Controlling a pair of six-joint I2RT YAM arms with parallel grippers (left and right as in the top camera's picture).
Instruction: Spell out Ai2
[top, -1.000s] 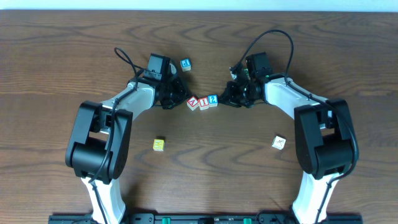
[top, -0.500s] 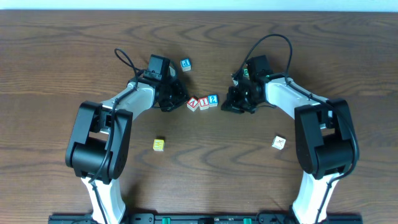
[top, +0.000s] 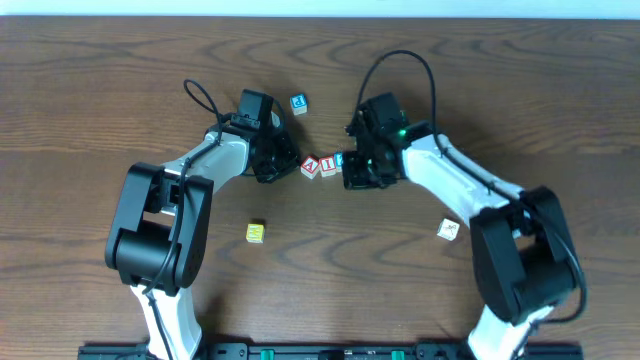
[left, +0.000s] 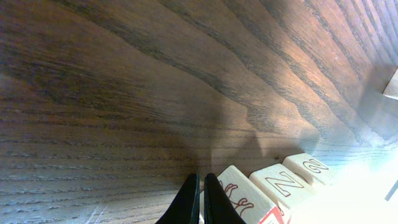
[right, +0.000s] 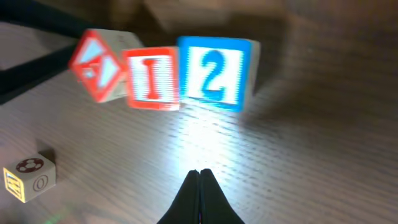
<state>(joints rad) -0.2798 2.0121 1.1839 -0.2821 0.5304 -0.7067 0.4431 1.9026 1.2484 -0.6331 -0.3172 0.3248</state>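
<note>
Three blocks stand in a row at the table's middle: a red A block (top: 310, 166), tilted, a red I block (top: 327, 166) and a blue 2 block (top: 339, 159), partly hidden by my right arm. The right wrist view shows the A (right: 98, 65), the I (right: 153, 79) and the 2 (right: 211, 71) side by side. My left gripper (top: 287, 162) is shut and empty, its tips (left: 202, 180) beside the A block (left: 249, 196). My right gripper (top: 352, 175) is shut and empty, its tips (right: 199, 174) just short of the 2 block.
A blue block (top: 298, 102) lies behind the row. A yellow block (top: 255, 233) lies front left and also shows in the right wrist view (right: 28, 176). A white block (top: 448, 229) lies front right.
My right arm has swung left from beside the row to just above the 2 block. The left arm and the blocks have not visibly moved.
</note>
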